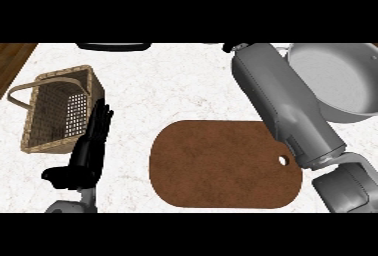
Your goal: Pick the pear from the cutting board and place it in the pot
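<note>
The brown cutting board (221,165) lies at the counter's front centre with nothing on it. No pear shows anywhere in the view. The grey pot (336,75) stands at the back right, and the part of its inside that shows is bare. My right forearm runs from the lower right up along the pot's left side. Only a black sliver of my right hand (230,47) shows at the picture's top edge, left of the pot's rim; what it holds is hidden. My left hand (87,145) rests open, fingers up, left of the board.
A wicker basket (55,107) with a handle stands at the left, just beside my left hand. A dark round object (114,46) peeks in at the back edge. The counter's left edge (15,65) meets wooden floor at the upper left.
</note>
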Controlling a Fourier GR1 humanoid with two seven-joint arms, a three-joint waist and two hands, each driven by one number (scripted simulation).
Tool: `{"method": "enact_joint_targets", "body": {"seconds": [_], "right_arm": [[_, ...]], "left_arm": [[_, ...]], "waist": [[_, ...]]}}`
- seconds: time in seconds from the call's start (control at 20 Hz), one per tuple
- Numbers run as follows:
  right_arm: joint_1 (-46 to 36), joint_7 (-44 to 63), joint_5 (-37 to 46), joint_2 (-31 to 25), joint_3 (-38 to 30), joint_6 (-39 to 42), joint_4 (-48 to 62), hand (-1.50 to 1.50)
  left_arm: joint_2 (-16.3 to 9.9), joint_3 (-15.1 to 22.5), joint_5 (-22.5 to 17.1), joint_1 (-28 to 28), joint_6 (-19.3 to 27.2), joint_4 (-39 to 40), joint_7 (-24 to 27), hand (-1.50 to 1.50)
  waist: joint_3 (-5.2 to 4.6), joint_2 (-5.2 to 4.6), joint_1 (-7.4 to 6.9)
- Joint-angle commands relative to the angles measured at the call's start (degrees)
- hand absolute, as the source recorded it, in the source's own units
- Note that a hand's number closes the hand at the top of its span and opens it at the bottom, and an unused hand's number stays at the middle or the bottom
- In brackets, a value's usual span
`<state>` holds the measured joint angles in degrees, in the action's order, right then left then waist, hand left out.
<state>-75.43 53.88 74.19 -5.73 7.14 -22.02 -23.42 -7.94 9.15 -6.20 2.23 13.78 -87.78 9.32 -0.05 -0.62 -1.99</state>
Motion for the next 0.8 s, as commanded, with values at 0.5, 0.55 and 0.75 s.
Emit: {"method": "enact_joint_targets", "body": {"seconds": [0.5,0.55,0.75], "right_arm": [[4.31,-8.46,-2.46,-14.68,-7.21,-5.06,5.33,1.50],[4.72,-9.68,-2.92,-15.75,-7.90,-5.72,5.92,1.50],[10.55,-14.73,-5.47,-17.48,-9.88,-8.45,4.34,1.50]], "left_arm": [[0.80,-0.50,0.00,0.32,-0.31,-2.74,-3.28,0.00],[-0.28,-1.09,-0.11,-1.18,-1.59,-1.97,-1.26,0.00],[-0.32,-3.18,-0.59,0.74,-1.72,-0.25,-0.85,0.00]], "waist": [[0.07,-0.02,0.44],[0.06,-0.05,0.30],[0.07,0.17,1.12]]}}
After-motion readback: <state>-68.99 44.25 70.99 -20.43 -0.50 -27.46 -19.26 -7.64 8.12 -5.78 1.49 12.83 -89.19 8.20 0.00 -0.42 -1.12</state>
